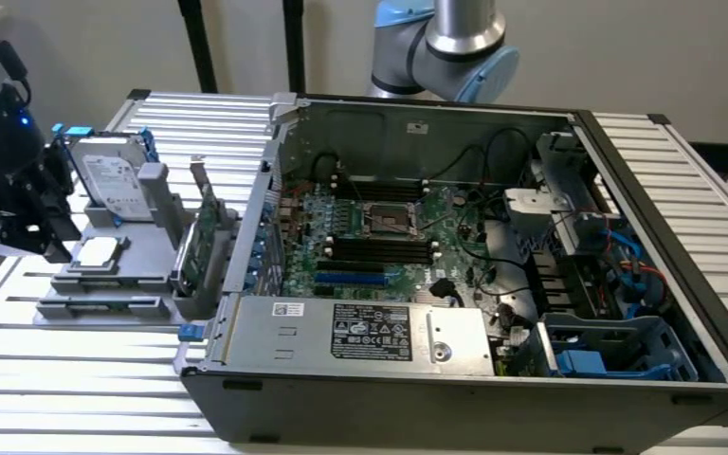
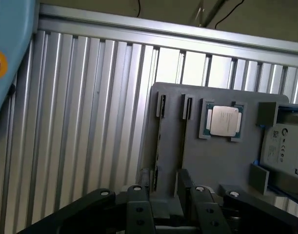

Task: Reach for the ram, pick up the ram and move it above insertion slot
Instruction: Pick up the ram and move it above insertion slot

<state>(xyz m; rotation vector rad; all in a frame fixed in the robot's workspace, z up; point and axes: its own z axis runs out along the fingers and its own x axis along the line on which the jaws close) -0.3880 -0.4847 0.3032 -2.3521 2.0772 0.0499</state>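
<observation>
Mid-reach, gripper (image 2: 164, 178) spread open above the grey fixture (image 2: 212, 161) at the exterior view's left; probably calls for centring on the ram.

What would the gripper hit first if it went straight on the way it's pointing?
The gripper would probably meet the gray holder, at its two narrow slots beside the processor chip; depth is unclear.

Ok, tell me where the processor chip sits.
At the exterior view's left, the processor chip lies flat on the grey holder, outside the computer case and beside the upright hard drive.
</observation>
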